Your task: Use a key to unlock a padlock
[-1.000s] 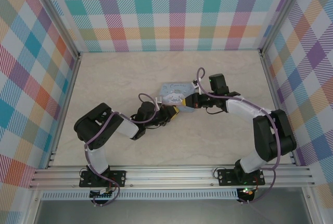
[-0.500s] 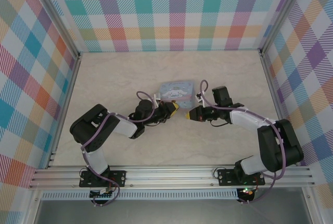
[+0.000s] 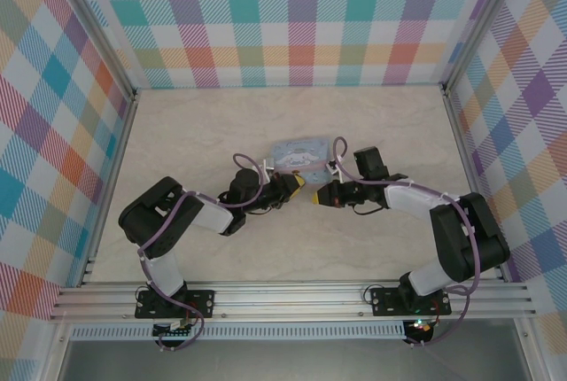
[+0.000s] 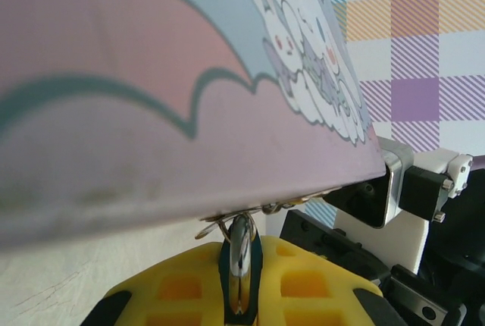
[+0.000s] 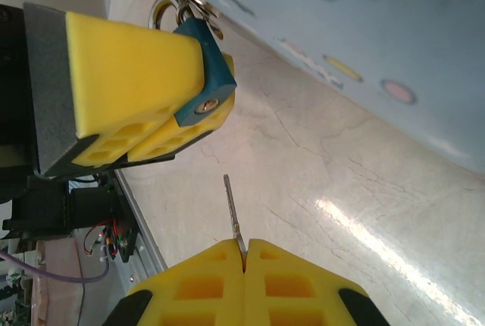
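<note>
My left gripper [image 4: 241, 284] is clamped on the padlock [image 5: 203, 76] at the tin's [image 5: 356, 15] edge. My right gripper [image 5: 244, 256] pinches the key [image 5: 233, 216], its tip near the padlock but not touching.

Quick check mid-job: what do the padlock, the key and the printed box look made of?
Padlock: blue body, likely painted metal, matte with crisp edges; shackle shiny bare metal. Key: thin grey metal sliver with a dull sheen. Box: smooth printed surface, possibly tin or plastic; the look leaves it open.
</note>
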